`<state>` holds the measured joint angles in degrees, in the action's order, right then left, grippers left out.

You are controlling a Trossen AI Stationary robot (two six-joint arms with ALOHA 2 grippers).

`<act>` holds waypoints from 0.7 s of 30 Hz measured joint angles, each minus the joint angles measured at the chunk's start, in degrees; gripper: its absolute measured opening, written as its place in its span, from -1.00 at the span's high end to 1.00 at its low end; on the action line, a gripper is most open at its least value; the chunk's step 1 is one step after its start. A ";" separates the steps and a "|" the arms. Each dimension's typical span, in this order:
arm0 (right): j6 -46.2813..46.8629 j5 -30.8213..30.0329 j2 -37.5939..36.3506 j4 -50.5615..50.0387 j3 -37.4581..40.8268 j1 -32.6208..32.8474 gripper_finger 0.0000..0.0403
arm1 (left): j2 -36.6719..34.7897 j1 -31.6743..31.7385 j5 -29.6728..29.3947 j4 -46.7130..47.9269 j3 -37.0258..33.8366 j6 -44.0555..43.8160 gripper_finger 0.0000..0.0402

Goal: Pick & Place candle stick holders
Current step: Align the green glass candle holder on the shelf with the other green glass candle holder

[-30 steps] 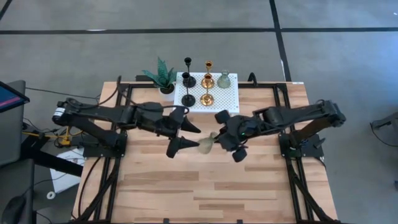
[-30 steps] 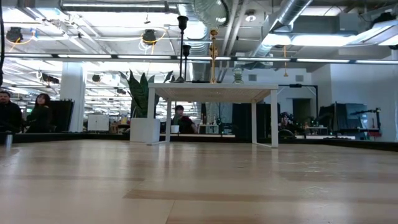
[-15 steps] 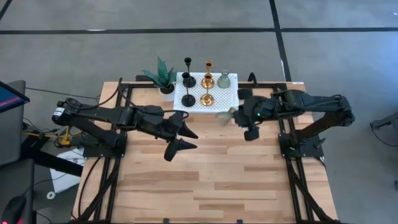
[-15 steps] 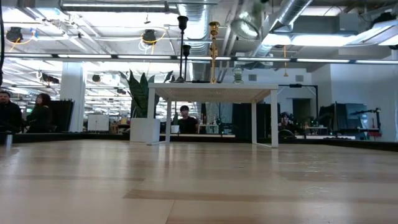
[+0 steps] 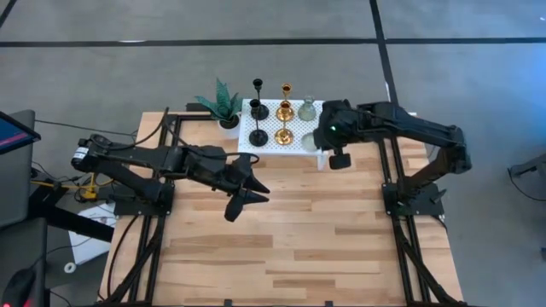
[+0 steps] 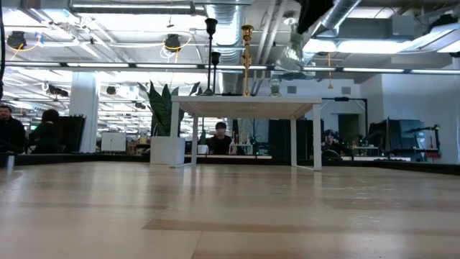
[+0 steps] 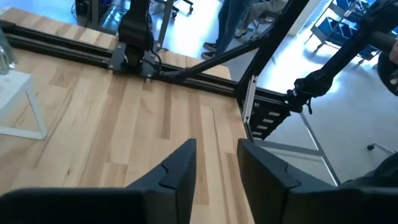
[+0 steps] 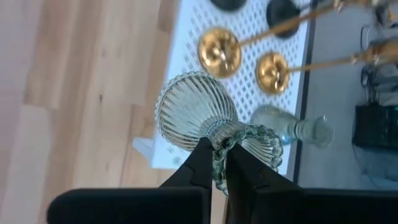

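Platform [image 5: 320, 109], white and perforated, stands at the table's far edge and serves as the landmark here. Above its near right corner hangs the right gripper [image 8: 217, 163], clamped on the narrow waist of a grey-green glass holder [image 8: 208, 124]; the ribbed bell of the holder juts out ahead of the fingertips, over the platform's edge, and the piece is clear of the surface. On the platform stand the other holders: two gold ones [image 5: 284, 135] near its middle, two black stemmed ones [image 5: 258, 136] toward its left side, and a second grey-green one [image 5: 307, 108] at its far right corner. A potted plant [image 5: 223, 103] sits just beside the platform's left edge. The left gripper [image 5: 252, 192] hovers over bare wood, well in front of the platform's left half, its fingers [image 7: 179, 167] narrowly apart and holding nothing.
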<state>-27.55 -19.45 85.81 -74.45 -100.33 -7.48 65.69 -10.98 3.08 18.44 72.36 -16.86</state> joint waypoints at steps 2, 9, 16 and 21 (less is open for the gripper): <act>-1.07 -0.02 0.95 -0.50 -0.02 -1.40 0.95 | 0.00 0.00 0.01 0.08 0.00 -0.02 0.44; -4.11 0.97 4.46 -0.57 -0.02 -4.75 0.95 | 0.00 0.00 0.04 0.08 0.00 -0.07 0.47; -6.10 1.48 7.64 -0.35 -0.02 -7.17 0.95 | 0.00 0.00 0.20 0.13 0.00 -0.09 0.46; -7.47 1.48 8.32 0.23 0.00 -8.79 0.95 | 0.00 0.00 0.20 0.19 0.00 -0.09 0.46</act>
<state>-35.01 -17.98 94.13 -74.22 -100.33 -16.27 65.69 -10.98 3.29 18.63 72.36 -16.95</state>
